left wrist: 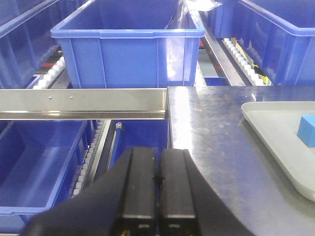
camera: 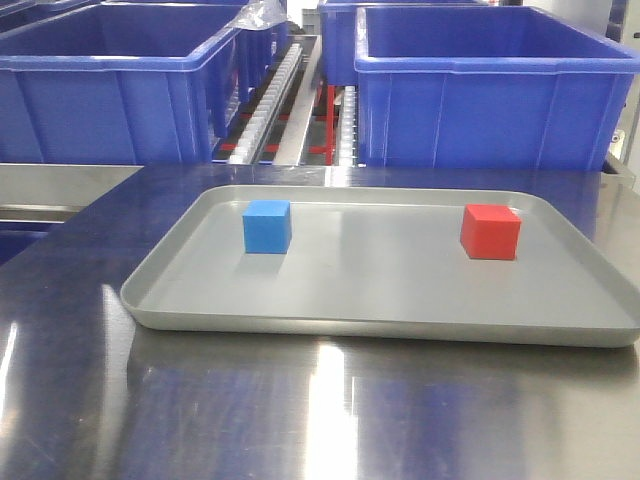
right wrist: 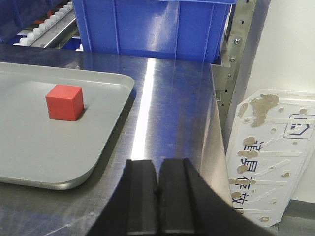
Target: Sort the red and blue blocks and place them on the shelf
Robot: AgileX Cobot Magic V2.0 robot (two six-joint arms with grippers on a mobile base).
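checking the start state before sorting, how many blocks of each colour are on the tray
red block: 1
blue block: 1
total: 2, both resting apart on the grey tray

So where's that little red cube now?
Front view: the small red cube sits at the right of the shallow grey tray, apart from the sky-blue cube at its left.
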